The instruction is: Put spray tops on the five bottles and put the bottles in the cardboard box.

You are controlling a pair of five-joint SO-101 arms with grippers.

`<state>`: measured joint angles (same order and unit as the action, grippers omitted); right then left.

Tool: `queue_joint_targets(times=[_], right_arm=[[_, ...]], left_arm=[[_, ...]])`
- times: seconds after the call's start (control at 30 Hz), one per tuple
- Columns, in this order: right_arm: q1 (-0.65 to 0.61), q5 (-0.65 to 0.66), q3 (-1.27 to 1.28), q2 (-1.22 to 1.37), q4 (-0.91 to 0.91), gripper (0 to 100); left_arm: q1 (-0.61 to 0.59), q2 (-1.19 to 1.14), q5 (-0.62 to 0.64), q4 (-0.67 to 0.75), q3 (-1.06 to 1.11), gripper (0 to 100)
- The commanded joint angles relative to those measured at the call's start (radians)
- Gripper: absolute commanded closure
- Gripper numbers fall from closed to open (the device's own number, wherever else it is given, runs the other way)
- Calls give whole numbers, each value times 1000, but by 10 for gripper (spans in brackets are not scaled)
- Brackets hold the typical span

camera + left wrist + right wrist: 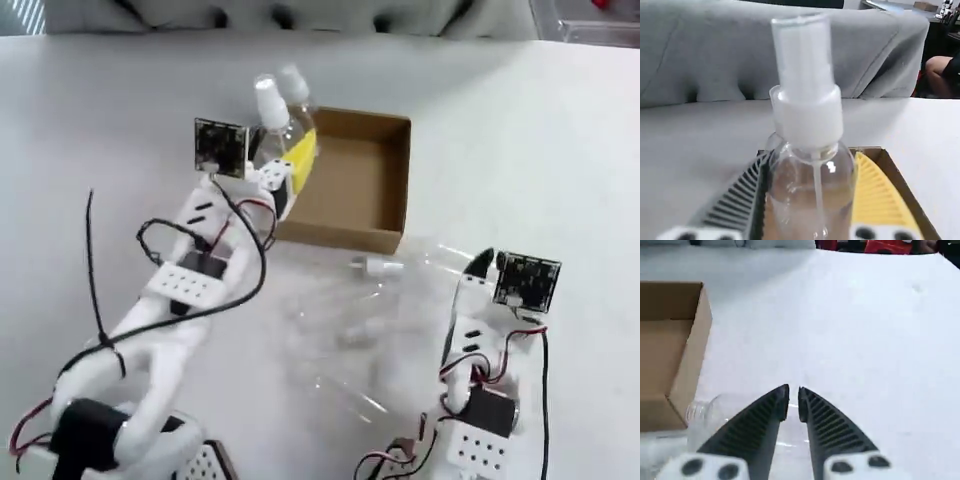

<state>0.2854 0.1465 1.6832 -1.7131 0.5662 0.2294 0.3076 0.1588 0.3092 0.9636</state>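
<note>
Clamped in the left fingers [880, 200] at the cardboard box [340, 238] edge, the bottle [810, 195] may topple outside if released; right fingers [760, 420] rest together

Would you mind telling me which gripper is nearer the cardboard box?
Left. The left gripper holds a bottle at the cardboard box's rim; the right gripper sits apart, off its corner.

The white table [540, 130] carries an open cardboard box [340, 236] at the upper centre of the high view. A loose spray top [377, 266] lies on its side just below the box's front wall. Clear bottles [350, 335], faint against the surface, lie around the frame's centre.
</note>
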Motion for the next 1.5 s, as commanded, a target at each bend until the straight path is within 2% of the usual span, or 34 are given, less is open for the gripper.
queue_joint_targets(times=[0.0,0.37,1.03,1.2,1.47], right_arm=[[19,6,11,44,-13,984],[19,6,11,59,-8,984],[19,8,11,61,-5,984],[19,9,11,61,-5,984],[19,12,11,61,-4,984]], left_arm=[[-27,-74,-12,117,-92,978],[-42,-334,-12,149,-252,977],[-54,-584,-15,149,-430,976],[-54,-627,-104,150,-446,976],[-53,-690,-112,276,-439,976]])
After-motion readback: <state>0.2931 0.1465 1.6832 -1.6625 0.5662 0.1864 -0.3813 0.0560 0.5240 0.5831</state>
